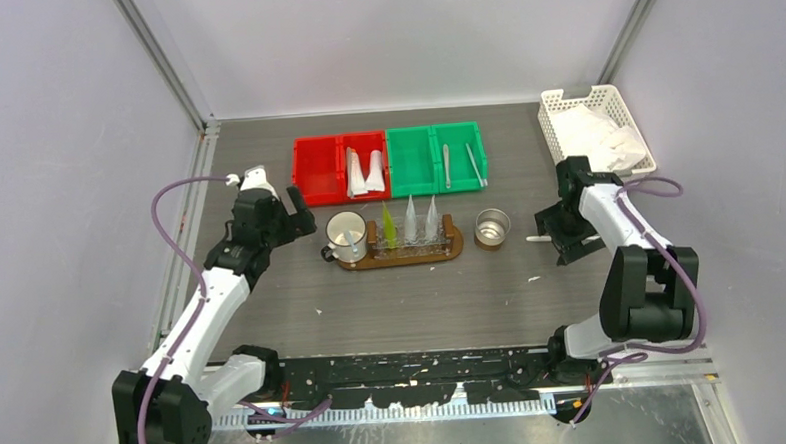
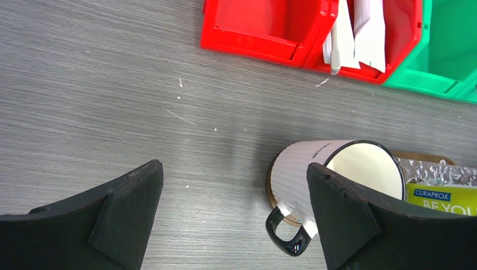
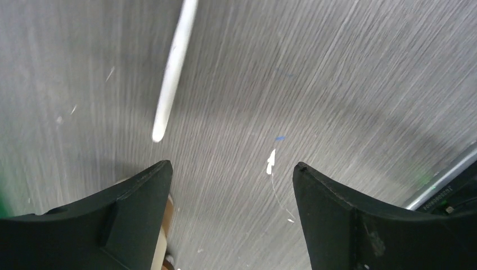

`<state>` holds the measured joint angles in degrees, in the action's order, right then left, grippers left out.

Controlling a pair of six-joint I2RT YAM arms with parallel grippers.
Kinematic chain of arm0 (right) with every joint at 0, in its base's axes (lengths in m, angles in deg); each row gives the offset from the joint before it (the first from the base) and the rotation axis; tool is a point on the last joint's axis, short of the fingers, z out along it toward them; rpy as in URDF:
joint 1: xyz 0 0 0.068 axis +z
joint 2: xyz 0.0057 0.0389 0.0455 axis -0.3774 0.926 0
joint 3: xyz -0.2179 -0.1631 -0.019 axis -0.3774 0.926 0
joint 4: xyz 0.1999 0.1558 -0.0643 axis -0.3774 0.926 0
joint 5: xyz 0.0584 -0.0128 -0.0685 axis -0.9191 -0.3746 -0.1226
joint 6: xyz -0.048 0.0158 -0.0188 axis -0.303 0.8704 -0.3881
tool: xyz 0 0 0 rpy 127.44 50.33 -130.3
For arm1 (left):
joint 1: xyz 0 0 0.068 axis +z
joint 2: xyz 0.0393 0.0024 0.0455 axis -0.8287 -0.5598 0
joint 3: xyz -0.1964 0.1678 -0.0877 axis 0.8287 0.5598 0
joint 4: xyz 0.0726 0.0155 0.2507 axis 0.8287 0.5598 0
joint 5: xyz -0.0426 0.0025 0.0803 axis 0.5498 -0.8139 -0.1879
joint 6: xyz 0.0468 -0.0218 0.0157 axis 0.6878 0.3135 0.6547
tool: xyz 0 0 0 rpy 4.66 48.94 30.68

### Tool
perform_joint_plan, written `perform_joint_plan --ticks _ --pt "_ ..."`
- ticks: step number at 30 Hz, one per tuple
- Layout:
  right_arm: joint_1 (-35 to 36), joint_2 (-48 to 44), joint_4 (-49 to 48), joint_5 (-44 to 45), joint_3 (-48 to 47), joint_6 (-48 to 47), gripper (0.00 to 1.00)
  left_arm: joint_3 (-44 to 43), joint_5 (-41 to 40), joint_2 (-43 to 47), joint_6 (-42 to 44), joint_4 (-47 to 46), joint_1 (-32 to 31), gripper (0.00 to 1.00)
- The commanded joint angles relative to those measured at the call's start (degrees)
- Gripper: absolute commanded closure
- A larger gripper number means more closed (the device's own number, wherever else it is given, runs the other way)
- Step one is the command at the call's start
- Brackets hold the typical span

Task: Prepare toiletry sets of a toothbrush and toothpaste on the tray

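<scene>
The brown tray (image 1: pixel 454 247) holds a white mug (image 1: pixel 347 236), a yellow-green tube (image 1: pixel 389 226) and two whitish tubes (image 1: pixel 410 219). More white tubes (image 1: pixel 365 171) lie in a red bin, and toothbrushes (image 1: pixel 447 165) in a green bin. My left gripper (image 1: pixel 301 214) hangs open just left of the mug (image 2: pixel 332 174), with only bare table between its fingers (image 2: pixel 135 208). My right gripper (image 1: pixel 558 235) is open over the table right of the metal cup. A white toothbrush (image 3: pixel 175 62) lies on the table ahead of it, outside the fingers (image 3: pixel 337 208).
Red bins (image 1: pixel 319 170) and green bins (image 1: pixel 411 161) stand behind the tray. A small metal cup (image 1: pixel 492 228) sits right of the tray. A white basket (image 1: pixel 557 125) with white cloth is at the back right. White specks dot the grey tabletop.
</scene>
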<state>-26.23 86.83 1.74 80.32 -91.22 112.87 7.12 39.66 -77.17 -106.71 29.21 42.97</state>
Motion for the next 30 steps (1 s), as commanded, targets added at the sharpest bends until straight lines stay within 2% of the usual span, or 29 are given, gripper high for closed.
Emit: perform_joint_plan --ticks 1,12,17,22,26,27,29,30 --pt "-3.25 2.95 -6.98 -1.68 1.56 4.52 0.17 1.56 2.5 0.96 -0.8 -3.76 0.07 0.0" --pt "-8.99 12.98 -8.98 -4.82 -4.97 1.3 0.18 2.79 1.83 -0.87 -0.07 -5.73 0.07 0.0" --pt "-11.61 13.8 -8.57 -4.84 -4.42 -0.2 0.23 2.73 1.64 -1.45 0.08 -5.8 0.07 0.0" --pt "-12.42 12.31 -9.43 -4.19 -1.14 -0.99 0.24 2.7 1.46 -1.34 0.07 -5.57 0.07 0.0" --pt "-13.16 14.82 -11.46 -5.68 0.39 -1.74 0.25 2.9 2.02 -0.74 -0.17 -5.18 -0.01 0.0" --pt "-13.29 15.61 -11.76 -5.96 0.32 -2.07 0.28 2.73 1.99 -0.49 -0.15 -4.91 -0.01 0.0" --pt "-13.38 16.66 -11.97 -6.18 -0.08 -2.45 0.42 2.62 1.74 0.03 -0.19 -4.62 -0.01 0.0" --pt "-13.37 17.03 -11.99 -6.08 -0.27 -2.6 0.45 2.55 1.5 0.25 -0.2 -4.44 -0.01 0.0"
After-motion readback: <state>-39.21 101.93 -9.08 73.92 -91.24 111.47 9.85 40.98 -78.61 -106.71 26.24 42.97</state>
